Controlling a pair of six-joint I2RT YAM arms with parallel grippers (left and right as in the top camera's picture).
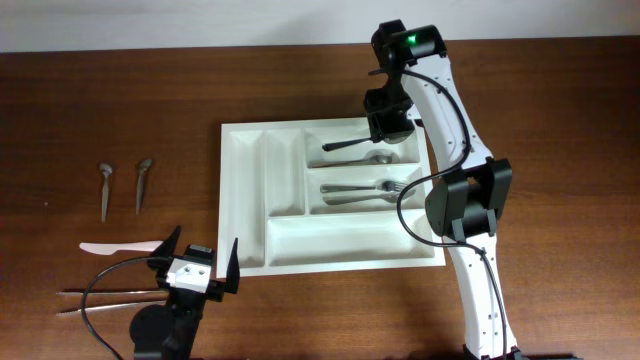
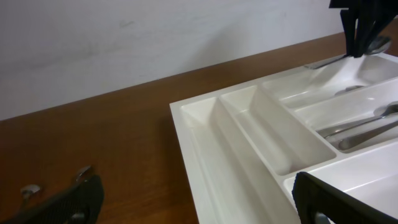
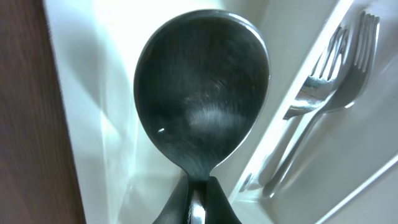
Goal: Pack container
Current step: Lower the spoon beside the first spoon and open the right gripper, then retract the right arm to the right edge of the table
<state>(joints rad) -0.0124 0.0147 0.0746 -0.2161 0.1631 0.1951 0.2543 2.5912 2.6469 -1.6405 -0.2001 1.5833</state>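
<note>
The right hand [image 1: 389,128] is clamped on a spoon [image 3: 202,93], poised over the container [image 1: 243,190], likely to add it to its top compartment. The left hand [image 1: 200,252] hovers idle, jaws apart.

Overhead: hangs high above, looks straight down on the whole counter [image 1: 100,100] and container [image 1: 245,190], from far. Left wrist: sits low at the near left corner of the container, faces slantwise across it toward the wall, with own left fingers [image 2: 68,202] at the bottom edge. Right wrist: points down, extremely near the spoon [image 3: 202,99] between the right fingers [image 3: 221,205], forks [image 3: 329,68] beside. Shared among all three: spoon and fork compartments.
</note>
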